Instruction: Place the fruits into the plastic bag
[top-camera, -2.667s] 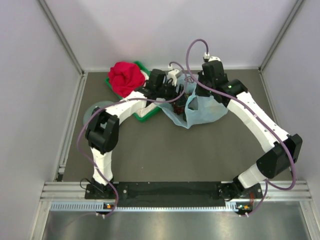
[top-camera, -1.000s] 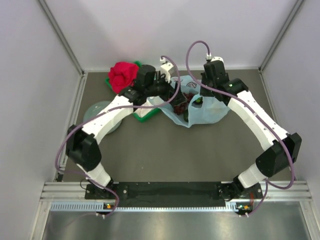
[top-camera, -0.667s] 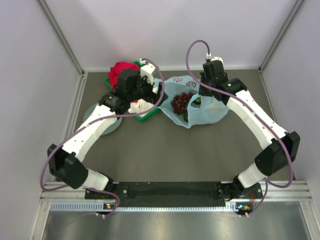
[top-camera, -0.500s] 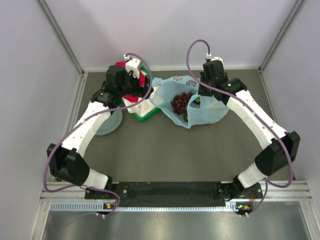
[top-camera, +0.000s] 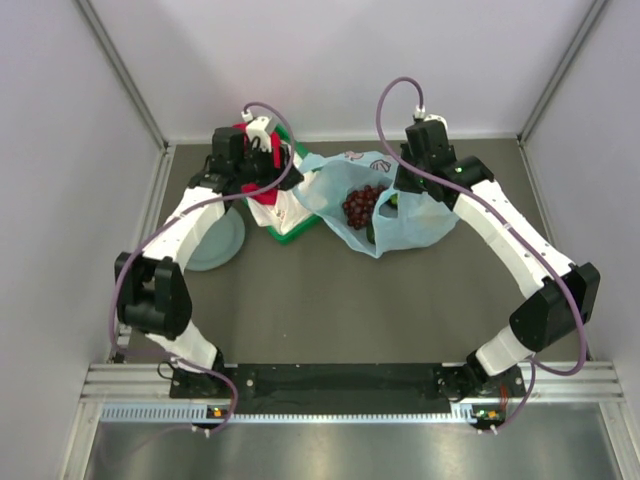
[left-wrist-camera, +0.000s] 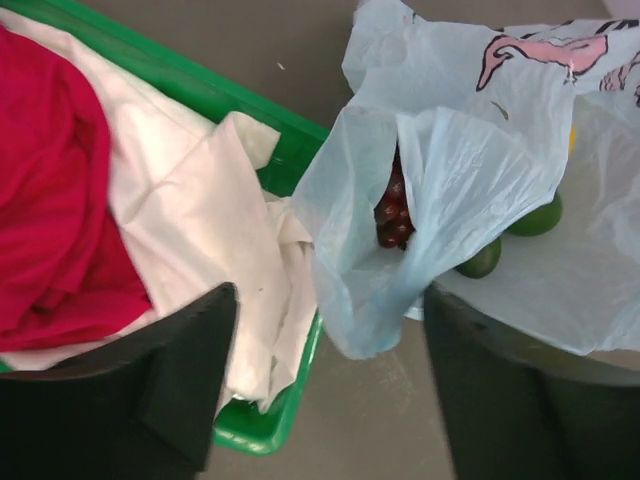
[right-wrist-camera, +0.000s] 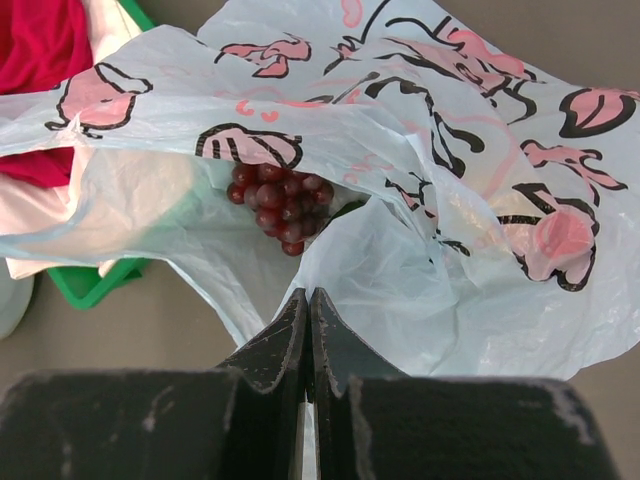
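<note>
From above, the left arm reaches to the far left of the dark grey surface (top-camera: 330, 300). Its left fingers (top-camera: 258, 170) hang over a green plastic tray (top-camera: 292, 234) of red and white cloths. This view does not show whether they are apart or together. A round grey-green plate (top-camera: 218, 245) lies just beside the tray on its near left. The right fingers (top-camera: 402, 188) are at the far edge of the thin, translucent light-blue plastic bag (top-camera: 410, 225), which lies right of the tray and touches it. Inside the bag's open mouth sits a bunch of dark purple-red grapes (top-camera: 360, 203).

In the left wrist view, the two dark left fingers (left-wrist-camera: 160, 390) stand well apart and hold nothing. Between them lie the tray's rim (left-wrist-camera: 265, 435) and a fold of the bag (left-wrist-camera: 450, 150). The white cloth (left-wrist-camera: 220, 220) spills over the rim beside the red cloth (left-wrist-camera: 50, 200). The grapes (left-wrist-camera: 393, 210) show through a gap in the plastic, and two dark green fruits (left-wrist-camera: 480, 262) lie under the film nearby.

In the right wrist view, the right fingers (right-wrist-camera: 306, 320) are pressed together, clamped on a pinch of the bag (right-wrist-camera: 420, 280) printed with pink and black marks. The grapes (right-wrist-camera: 280, 205) lie in the opening beyond.
</note>
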